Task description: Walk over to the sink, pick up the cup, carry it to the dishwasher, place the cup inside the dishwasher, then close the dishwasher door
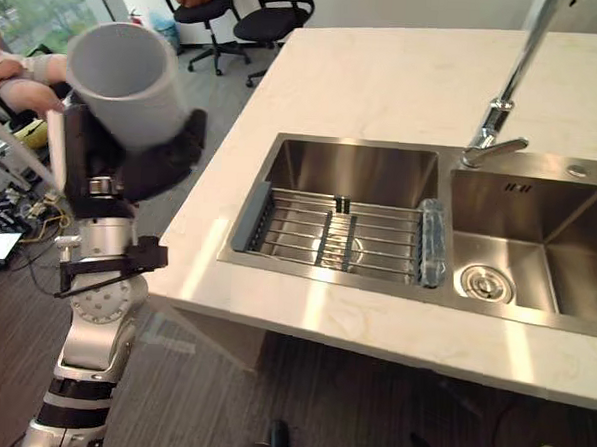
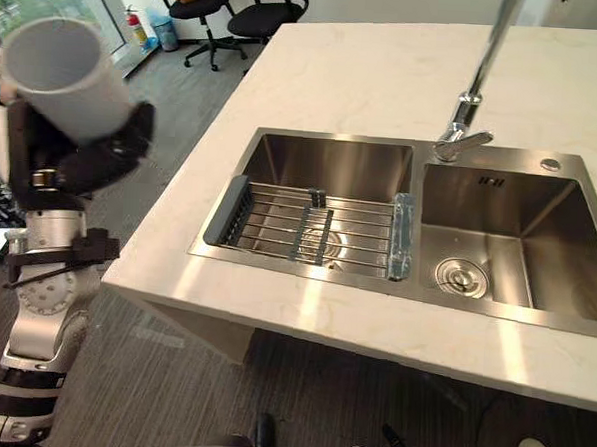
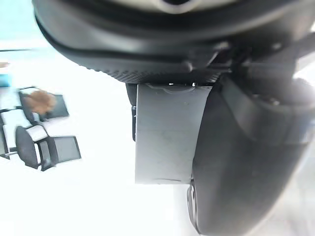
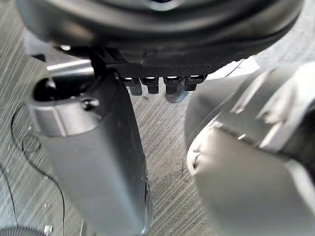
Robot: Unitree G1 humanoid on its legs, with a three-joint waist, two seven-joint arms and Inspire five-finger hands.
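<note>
A plain grey cup is held up in the air to the left of the counter, its open mouth tilted toward the camera. My left hand is curled round its lower part, and the cup shows between thumb and fingers in the left wrist view. The double steel sink lies to the right of the cup, set into the pale countertop. My right hand hangs over grey wood-look floor with relaxed fingers and nothing in it.
A roll-up drying rack spans the left basin; the right basin has a drain. A tall faucet stands behind the sink. Office chairs are at the back, and a person sits at the far left.
</note>
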